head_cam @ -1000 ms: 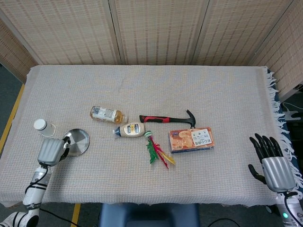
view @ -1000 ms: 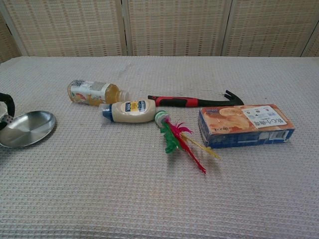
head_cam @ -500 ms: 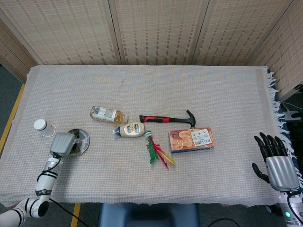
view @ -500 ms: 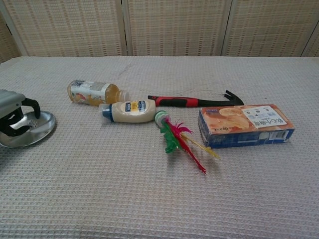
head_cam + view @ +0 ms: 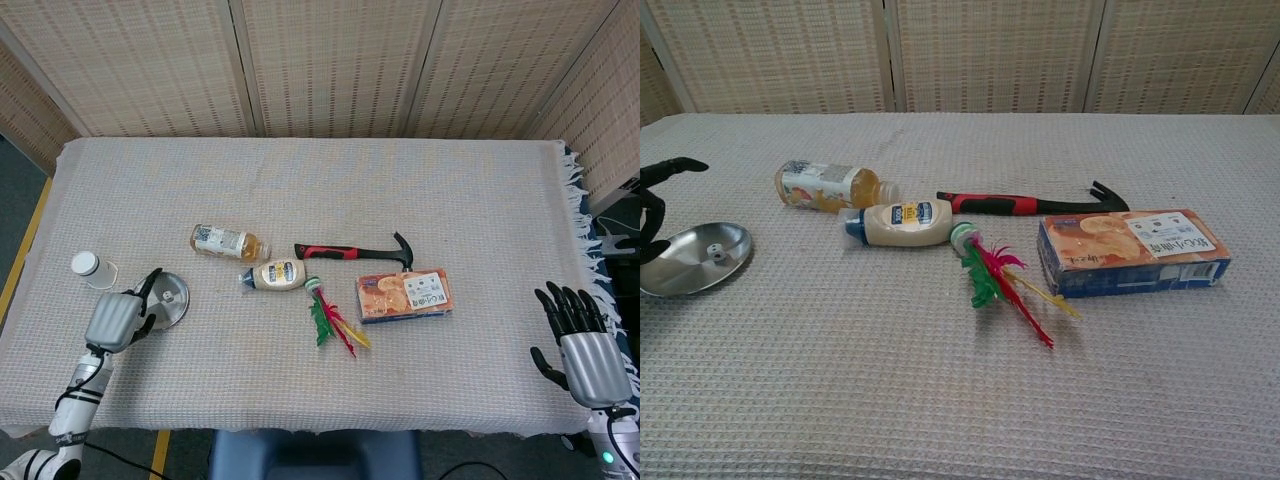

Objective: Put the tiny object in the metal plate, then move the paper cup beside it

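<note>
The metal plate (image 5: 180, 305) sits near the table's left front, and a tiny white object (image 5: 168, 297) lies inside it. The chest view shows the same tiny object (image 5: 715, 256) on the plate (image 5: 680, 272). My left hand (image 5: 120, 318) hovers at the plate's left edge, fingers spread and holding nothing; its dark fingers (image 5: 660, 180) show at the chest view's left border. The paper cup (image 5: 95, 268) stands upright, left of the plate and a little further back. My right hand (image 5: 583, 338) is open at the table's right front corner, holding nothing.
Mid-table lie a tea bottle (image 5: 228, 241), a squeeze bottle (image 5: 275, 274), a red-handled hammer (image 5: 355, 250), a snack box (image 5: 404, 295) and a feathered shuttlecock (image 5: 332, 318). Woven screens stand behind the table. The cloth's fringe hangs at the right edge.
My left hand went over the plate with fingers curled, then drew back left and spread them. The tiny object now lies in the plate. The right hand barely shifted.
</note>
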Controlling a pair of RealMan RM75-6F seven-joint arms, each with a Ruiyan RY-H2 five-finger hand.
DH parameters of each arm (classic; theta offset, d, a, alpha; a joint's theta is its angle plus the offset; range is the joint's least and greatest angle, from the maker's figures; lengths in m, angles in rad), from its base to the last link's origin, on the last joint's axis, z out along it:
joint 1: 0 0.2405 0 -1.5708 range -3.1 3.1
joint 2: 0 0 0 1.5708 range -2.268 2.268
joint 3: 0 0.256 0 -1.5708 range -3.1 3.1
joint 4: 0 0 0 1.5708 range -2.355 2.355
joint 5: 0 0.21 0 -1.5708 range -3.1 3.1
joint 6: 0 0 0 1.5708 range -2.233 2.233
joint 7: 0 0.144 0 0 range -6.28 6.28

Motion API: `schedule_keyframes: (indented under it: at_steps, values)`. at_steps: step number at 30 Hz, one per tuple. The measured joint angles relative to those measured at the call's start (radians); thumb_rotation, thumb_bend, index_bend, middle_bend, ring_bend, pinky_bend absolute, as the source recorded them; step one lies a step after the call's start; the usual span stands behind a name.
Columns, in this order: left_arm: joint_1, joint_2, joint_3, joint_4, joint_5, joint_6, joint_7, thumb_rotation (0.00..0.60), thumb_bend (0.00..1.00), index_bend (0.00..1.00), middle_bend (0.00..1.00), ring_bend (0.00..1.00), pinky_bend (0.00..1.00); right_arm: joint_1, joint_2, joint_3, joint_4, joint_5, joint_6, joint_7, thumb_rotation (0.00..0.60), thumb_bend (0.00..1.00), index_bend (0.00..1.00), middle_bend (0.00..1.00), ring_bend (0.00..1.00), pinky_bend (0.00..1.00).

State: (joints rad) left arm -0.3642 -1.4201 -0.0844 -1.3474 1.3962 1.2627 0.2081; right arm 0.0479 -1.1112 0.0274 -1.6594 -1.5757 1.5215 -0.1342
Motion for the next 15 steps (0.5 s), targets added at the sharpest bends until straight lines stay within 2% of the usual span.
schedule_keyframes:
  at_steps: [2, 6, 8, 11, 15]
  values:
    - [0.038, 0.026, 0.017, -0.02, 0.026, 0.063, -0.047, 0.6, 0.39, 0.0, 0.1, 0.01, 0.17, -0.001, 0.0, -0.003, 0.001, -0.008, 0.003, 0.005, 0.6, 0.22, 0.0, 0.0, 0.0, 0.0]
    - [0.107, 0.065, 0.04, -0.022, 0.075, 0.189, -0.173, 0.6, 0.39, 0.0, 0.07, 0.0, 0.17, 0.002, -0.003, -0.008, -0.001, -0.021, 0.0, 0.006, 0.6, 0.22, 0.0, 0.0, 0.0, 0.0]
    - [0.113, 0.07, 0.037, -0.005, 0.075, 0.198, -0.217, 0.6, 0.39, 0.0, 0.04, 0.0, 0.16, 0.004, -0.004, -0.012, -0.004, -0.03, -0.004, 0.004, 0.6, 0.22, 0.0, 0.0, 0.0, 0.0]
    - [0.094, 0.073, 0.02, 0.036, 0.054, 0.144, -0.259, 0.6, 0.39, 0.0, 0.01, 0.0, 0.15, 0.006, -0.008, -0.016, -0.006, -0.038, -0.007, -0.002, 0.6, 0.22, 0.0, 0.0, 0.0, 0.0]
    - [0.032, 0.06, -0.013, 0.129, 0.007, -0.009, -0.306, 0.6, 0.39, 0.0, 0.0, 0.0, 0.15, 0.007, -0.012, -0.018, -0.007, -0.035, -0.013, -0.014, 0.6, 0.22, 0.0, 0.0, 0.0, 0.0]
